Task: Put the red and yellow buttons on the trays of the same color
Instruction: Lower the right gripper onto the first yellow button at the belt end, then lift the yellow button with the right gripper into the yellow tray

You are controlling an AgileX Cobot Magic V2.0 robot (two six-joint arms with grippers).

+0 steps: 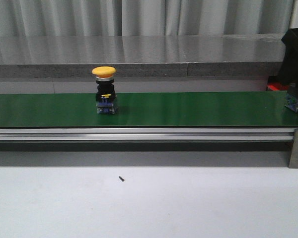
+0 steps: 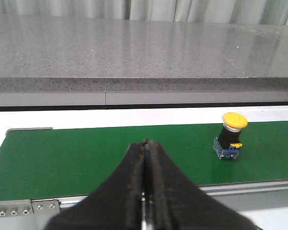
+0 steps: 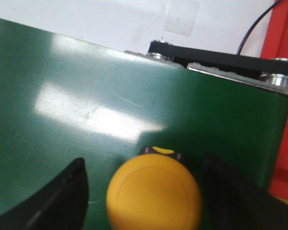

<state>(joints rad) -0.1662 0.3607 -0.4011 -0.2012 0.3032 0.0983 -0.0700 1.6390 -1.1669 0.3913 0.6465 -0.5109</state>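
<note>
Straddling a yellow button (image 3: pixel 153 194) near the belt's (image 1: pixel 188 110) right end, the right gripper (image 3: pixel 144 191) has its fingers (image 3: pixel 62 196) spread on either side of the cap, not yet pinching it. A second yellow button (image 1: pixel 105 90) stands upright left of the belt's middle, untouched. The left gripper (image 2: pixel 146 191) is held up, pointing nearly level, with its fingers pressed together, holding nothing. A red tray shows beyond the belt's right end, and sorting looks barely begun: both visible buttons remain to be placed

Pleated grey curtain (image 1: pixel 139 17) behind speckled grey counter (image 1: pixel 139 57)
</note>
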